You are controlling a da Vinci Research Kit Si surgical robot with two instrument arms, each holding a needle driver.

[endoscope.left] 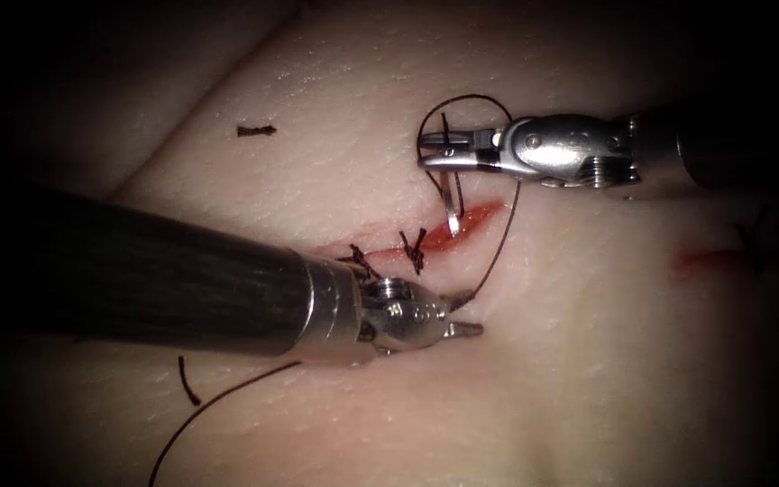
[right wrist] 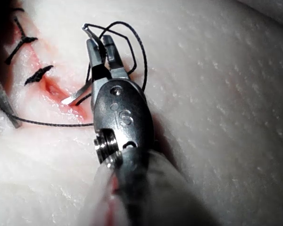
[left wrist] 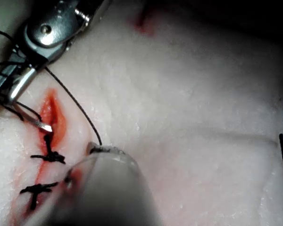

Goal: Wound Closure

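Note:
My right tool (endoscope.left: 435,151) is shut on the curved needle (endoscope.left: 450,203), gripping it toward its tail half. The needle runs down into the open right end of the cut (endoscope.left: 462,225), its point buried in the tissue. Dark thread (endoscope.left: 507,221) loops around the right jaws (right wrist: 101,47) and runs down to my left tool (endoscope.left: 463,317) below the cut, whose jaws are parted. Two tied stitches (endoscope.left: 412,248) cross the cut to the left of the needle. The needle point (left wrist: 45,126) sits in the red edge of the cut.
Cut ends of thread lie on the tissue at the upper left (endoscope.left: 254,131) and lower left (endoscope.left: 188,379). A long strand (endoscope.left: 218,406) trails off under the left shaft. A second red mark (endoscope.left: 710,261) sits far right.

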